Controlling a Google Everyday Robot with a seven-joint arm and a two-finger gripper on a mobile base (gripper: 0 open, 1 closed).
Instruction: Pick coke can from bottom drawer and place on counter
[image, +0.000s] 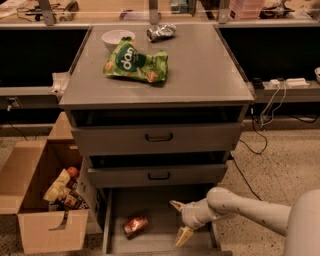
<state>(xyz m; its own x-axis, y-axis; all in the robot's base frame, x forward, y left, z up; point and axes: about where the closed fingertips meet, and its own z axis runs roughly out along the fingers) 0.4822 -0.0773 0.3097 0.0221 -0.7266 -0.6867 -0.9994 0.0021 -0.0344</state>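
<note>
Inside the drawer (159, 207), my gripper (179, 221) has its fingers (182, 236) spread toward the can (135, 225), which lies on its side nearby, untouched, long axis slanting roughly toward the gripper

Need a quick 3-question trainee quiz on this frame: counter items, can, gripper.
1. Fill in: on the counter, near the green snack bag and the crumpled foil, sits a white ____.
2. The coke can is: A) on the counter B) in the open bottom drawer C) in the cardboard box.
3. True or false: the gripper is shut on the can.
Key: 1 bowl; 2 B; 3 false, it is open, at the bottom drawer, apart from the can.
</note>
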